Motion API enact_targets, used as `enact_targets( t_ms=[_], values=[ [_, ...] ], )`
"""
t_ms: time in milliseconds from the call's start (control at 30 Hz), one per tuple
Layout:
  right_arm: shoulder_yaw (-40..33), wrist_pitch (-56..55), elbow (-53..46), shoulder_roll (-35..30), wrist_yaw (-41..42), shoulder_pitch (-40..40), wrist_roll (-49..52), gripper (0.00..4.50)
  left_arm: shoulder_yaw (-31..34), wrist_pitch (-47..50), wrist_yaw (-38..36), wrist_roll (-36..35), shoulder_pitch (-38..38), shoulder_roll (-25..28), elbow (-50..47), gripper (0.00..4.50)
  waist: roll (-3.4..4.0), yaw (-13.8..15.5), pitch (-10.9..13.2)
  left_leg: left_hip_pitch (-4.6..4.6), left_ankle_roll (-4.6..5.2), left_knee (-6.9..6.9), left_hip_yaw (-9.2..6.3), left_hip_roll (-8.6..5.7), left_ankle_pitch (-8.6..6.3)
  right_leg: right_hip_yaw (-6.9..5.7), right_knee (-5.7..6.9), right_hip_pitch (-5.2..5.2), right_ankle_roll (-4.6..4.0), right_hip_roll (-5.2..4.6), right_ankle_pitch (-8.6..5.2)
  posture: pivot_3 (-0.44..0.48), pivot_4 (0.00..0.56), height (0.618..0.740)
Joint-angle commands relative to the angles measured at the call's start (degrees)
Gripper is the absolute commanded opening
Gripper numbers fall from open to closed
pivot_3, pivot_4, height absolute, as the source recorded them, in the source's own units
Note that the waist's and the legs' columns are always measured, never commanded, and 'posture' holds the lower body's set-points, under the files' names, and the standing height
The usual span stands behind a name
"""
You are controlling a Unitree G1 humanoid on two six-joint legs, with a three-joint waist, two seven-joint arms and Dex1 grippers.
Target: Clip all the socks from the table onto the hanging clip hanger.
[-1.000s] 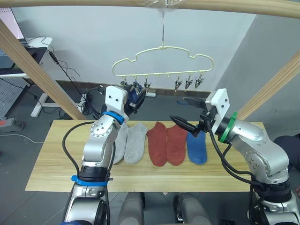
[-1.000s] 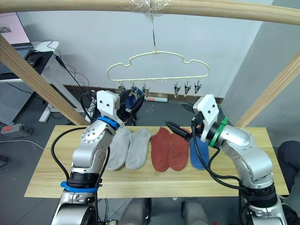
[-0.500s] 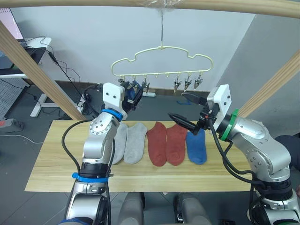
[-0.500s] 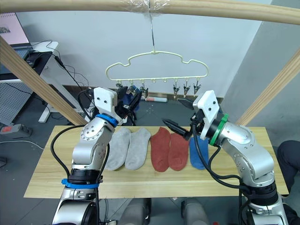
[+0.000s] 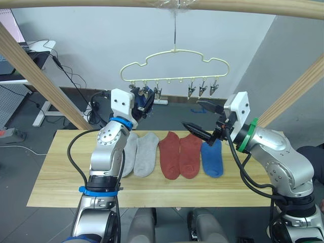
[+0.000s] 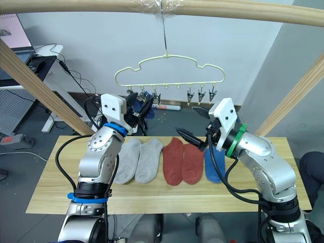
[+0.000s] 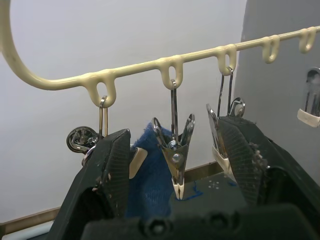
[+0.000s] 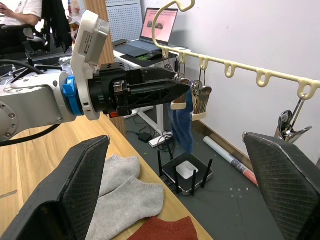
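Up by the hanger bar, L gripper (image 7: 172,165) has its fingers (image 7: 116,160) spread wide, one each side of a metal clip (image 7: 174,162) that hangs between them w/o touching either. Nothing is held. A blue sock (image 7: 150,180) hangs just behind that clip, near the left end of the clip hanger (image 5: 174,66); which clip pinches it I can't tell, since the fingers cover its sides and its lower part is cut off in the L wrist view. From the R wrist view the same sock (image 8: 181,125) shows as a dark blue strip drooping straight down below the bar, beside the L fingertips.

R gripper (image 5: 198,119) is also open wide and empty, held in the air above the table's far edge, over the gap btw the red pair and the other blue sock, about level with the clips on the right end of the bar.

Hanger is pale yellow wire w/ a wavy top, its hook up on the wooden pole (image 5: 152,4); clips bunch at both ends of the bar, bare loops in the middle.

On the table (image 5: 50,177), five socks lie flat in a row along the far edge, toes toward the near edge: two light grey socks (image 5: 144,154) at left, partly hidden by the L arm, two rust red socks (image 5: 179,154) in the middle, touching, and one blue sock on the table (image 5: 212,159) at right, its cuff hidden behind the R gripper's cables.
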Motion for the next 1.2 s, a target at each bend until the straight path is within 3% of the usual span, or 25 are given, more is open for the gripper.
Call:
enact_targets(
  t_ms=[33, 100, 833, 1200],
  values=[
    [-1.0, -0.5, -1.6, -0.2, 0.0, 0.4, 1.3, 4.5, 1.0, -1.2, 0.0, -0.5, -0.3, 0.0, -1.9, 2.53, 0.0, 0.0, 0.0, 0.0, 0.0, 0.0, 0.0, 0.0, 0.0, 0.0, 0.0, 0.0, 0.0, 0.0, 0.0, 0.025, 0.236, 0.74],
    [-1.0, -0.6, -1.5, -0.3, -0.1, 0.3, 1.1, 4.5, 0.9, -1.1, 0.0, -0.4, -0.4, 0.1, -1.9, 1.96, 0.0, 0.0, 0.0, 0.0, 0.0, 0.0, 0.01, 0.0, 0.0, 0.0, 0.01, 0.0, 0.0, 0.0, 0.0, 0.025, 0.236, 0.74],
    [-0.7, 4.1, -1.6, 0.4, -3.2, -5.1, 3.2, 4.5, 0.7, -1.7, -0.3, -0.3, -2.9, -0.8, 1.0, 1.96, 0.0, 0.0, 0.0, 0.0, 0.03, 0.06, 0.01, 0.0, 0.03, -0.01, 0.15, -0.02, 0.0, -0.01, 0.0, 0.018, 0.235, 0.74],
    [-1.1, 1.7, -1.4, -0.3, -1.5, -2.1, 2.6, 4.5, 0.3, -3.0, 0.0, 0.4, -3.7, -1.5, 2.6, 1.96, 0.0, 0.0, 0.0, 0.0, 0.04, 0.07, 0.02, 0.0, 0.04, 0.0, 0.21, -0.04, 0.0, -0.01, 0.0, 0.015, 0.235, 0.74]
  ],
)
